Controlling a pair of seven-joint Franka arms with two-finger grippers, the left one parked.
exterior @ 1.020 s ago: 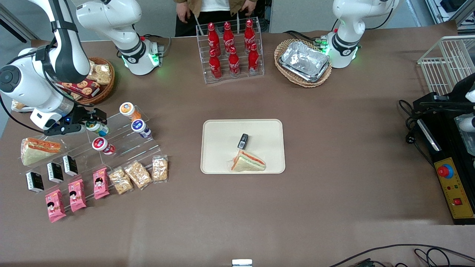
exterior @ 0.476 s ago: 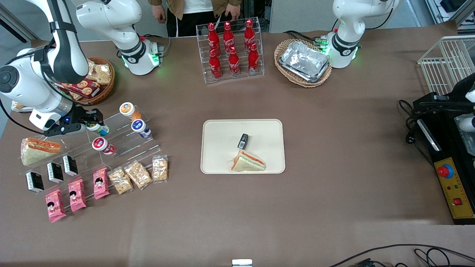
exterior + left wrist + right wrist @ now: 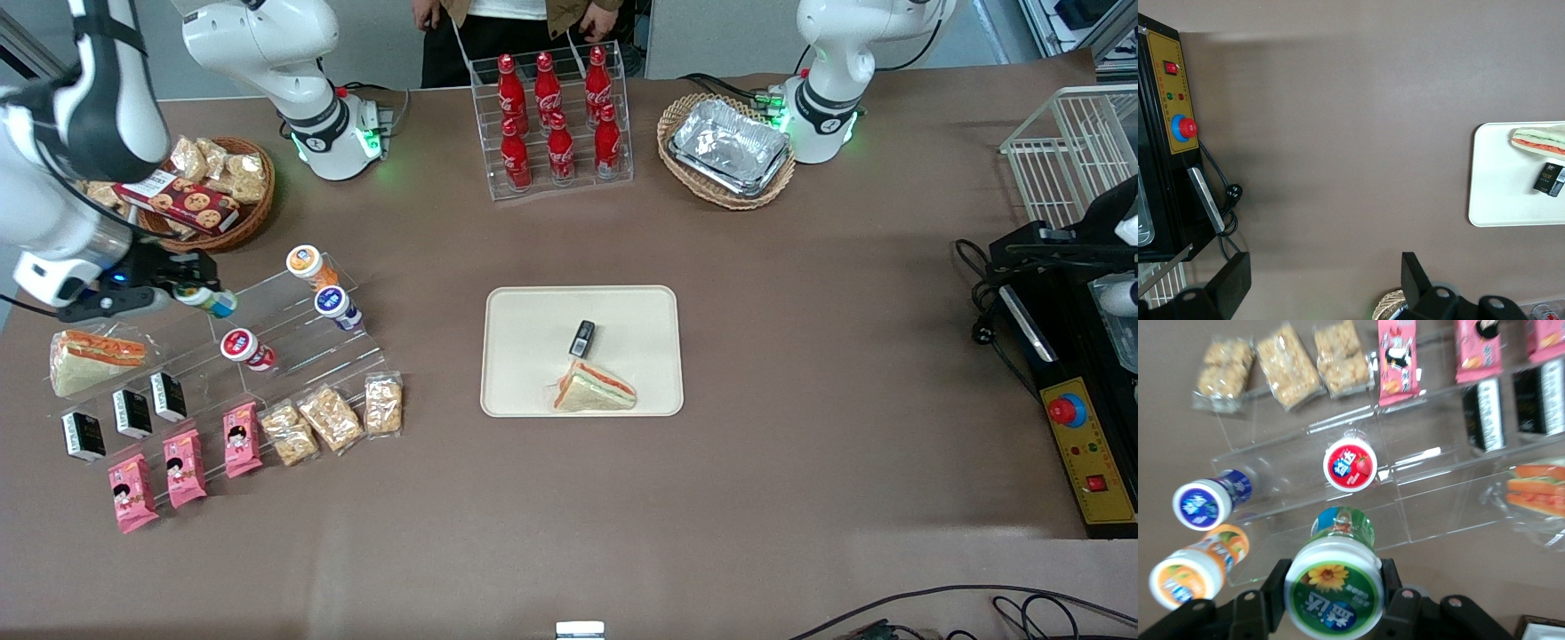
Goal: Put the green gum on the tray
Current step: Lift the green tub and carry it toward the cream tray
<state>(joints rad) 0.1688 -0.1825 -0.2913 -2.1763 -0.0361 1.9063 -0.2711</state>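
- I have the gripper point(image 3: 197, 286) at the working arm's end of the table, above the clear acrylic stepped rack point(image 3: 293, 333), with its fingers clamped on the green gum point(image 3: 206, 300).
- From the front, the green gum is a small tilted bottle poking out from the black fingers, raised off the rack's upper step; the label is too small for me to read there.
- The wrist camera gives me what the front cannot: the green gum point(image 3: 1335, 590) lid-on, white rim, green label with a yellow flower, and a black finger point(image 3: 1275, 588) pressed against each side of it.
- That same wrist view shows the red-lidded bottle point(image 3: 1349, 465) on the rack below the held gum, with the blue-lidded bottle point(image 3: 1203, 503) and the orange bottle point(image 3: 1186, 574) lying on their steps.
- The front view shows me the tray point(image 3: 524, 311), lying mid-table, well apart from the gripper toward the parked arm's end.
- On the tray I see a sandwich point(image 3: 594, 389) and a small black pack point(image 3: 582, 338) just beside it, farther from the front camera.
- The parked arm's wrist camera catches one end of the tray point(image 3: 1491, 187) with the sandwich point(image 3: 1540, 140) and black pack point(image 3: 1549, 180); the gum is out of its frame.
- Snack packets point(image 3: 331, 418) lie on the rack's lowest step, nearer the front camera.
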